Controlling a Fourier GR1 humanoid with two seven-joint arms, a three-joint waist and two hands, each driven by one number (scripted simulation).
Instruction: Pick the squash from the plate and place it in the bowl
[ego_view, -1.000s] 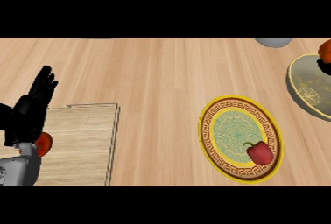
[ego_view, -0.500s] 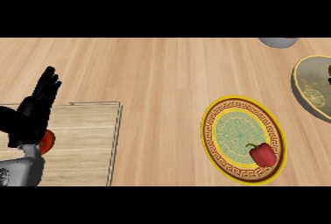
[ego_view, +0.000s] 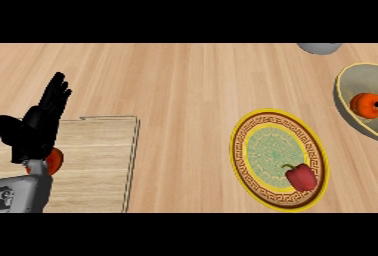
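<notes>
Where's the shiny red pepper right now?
The red pepper lies on the yellow-rimmed patterned plate, near its lower right edge, right side of the head view.

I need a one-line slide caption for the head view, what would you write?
Red pepper lies on yellow-rimmed plate; left robot hand rests open at the view's left.

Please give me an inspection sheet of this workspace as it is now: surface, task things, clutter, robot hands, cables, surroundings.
Surface: wooden counter, with a light wooden board lying at the lower left.
Job's things: plate with a yellow patterned rim holds a red pepper; no squash seen on it. Bowl at the right edge holds an orange round thing.
Clutter: grey object, cut by the top edge; small red-orange thing, partly hidden behind the left hand.
Robot hands: left robot hand open, fingers up, resting at the left; right robot hand not in view.
Cables: nothing seen.
Surroundings: nothing seen.
</notes>
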